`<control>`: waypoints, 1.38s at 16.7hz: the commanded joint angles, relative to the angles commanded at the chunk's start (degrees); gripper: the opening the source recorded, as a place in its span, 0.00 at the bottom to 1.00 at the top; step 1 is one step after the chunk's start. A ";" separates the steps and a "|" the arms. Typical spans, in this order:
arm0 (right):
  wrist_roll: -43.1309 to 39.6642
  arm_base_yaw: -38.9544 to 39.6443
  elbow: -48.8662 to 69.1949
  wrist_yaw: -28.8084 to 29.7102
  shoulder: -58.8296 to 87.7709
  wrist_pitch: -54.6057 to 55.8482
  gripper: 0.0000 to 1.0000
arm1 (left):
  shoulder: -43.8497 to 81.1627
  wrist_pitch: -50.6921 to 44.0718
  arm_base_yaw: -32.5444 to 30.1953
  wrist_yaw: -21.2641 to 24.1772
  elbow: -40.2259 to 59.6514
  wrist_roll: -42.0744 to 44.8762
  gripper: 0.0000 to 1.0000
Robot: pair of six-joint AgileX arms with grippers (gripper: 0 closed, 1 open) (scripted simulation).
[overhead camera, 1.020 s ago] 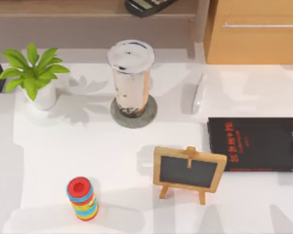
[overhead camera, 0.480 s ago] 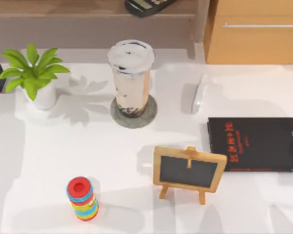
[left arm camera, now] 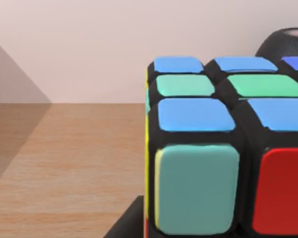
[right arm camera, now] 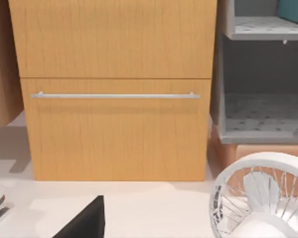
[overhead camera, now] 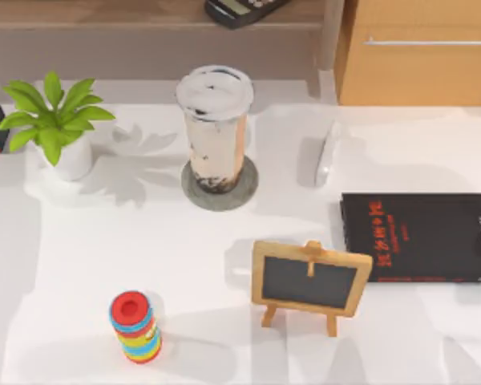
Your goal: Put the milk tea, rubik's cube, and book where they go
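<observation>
The milk tea (overhead camera: 215, 128), a tall clear cup with a white lid and dark pearls, stands upright on a round grey coaster (overhead camera: 220, 186) at the table's back centre. The rubik's cube (left arm camera: 223, 148) looms very close in the left wrist view, over a wooden surface (left arm camera: 64, 168) with a plain wall behind. A dark part of my left gripper (left arm camera: 126, 223) sits against its lower side. A teal object's corner (right arm camera: 294, 9) rests on an upper grey shelf (right arm camera: 258, 27). A dark part of my right gripper (right arm camera: 87, 220) faces a wooden cabinet.
A potted plant (overhead camera: 56, 120) stands at the back left, with a ring stack toy (overhead camera: 135, 327) front left. A small chalkboard easel (overhead camera: 309, 282) is front centre. A thin black book with red characters (overhead camera: 417, 237) lies right. Behind it is the wooden drawer cabinet (overhead camera: 421, 52). A white fan (right arm camera: 260, 198) is nearby.
Nothing on the table has moved. Only the faint shadows on the white tabletop shift slightly.
</observation>
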 joint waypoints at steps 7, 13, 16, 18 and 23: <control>0.00 0.00 0.00 0.00 0.00 0.00 1.00 | 0.00 0.00 0.00 0.00 0.00 0.00 0.98; 0.00 0.00 0.00 0.00 0.00 0.00 1.00 | 0.00 0.00 0.00 0.00 0.00 0.00 1.00; 0.00 0.00 0.00 0.00 0.00 0.00 1.00 | -0.02 0.01 0.14 -0.01 -0.01 0.00 1.00; 0.00 0.00 0.00 0.00 0.00 0.00 1.00 | -1.05 0.28 0.39 -0.02 -0.94 0.02 1.00; 0.00 0.00 0.00 0.00 0.00 0.00 1.00 | -6.46 1.69 0.93 0.65 -8.41 0.03 1.00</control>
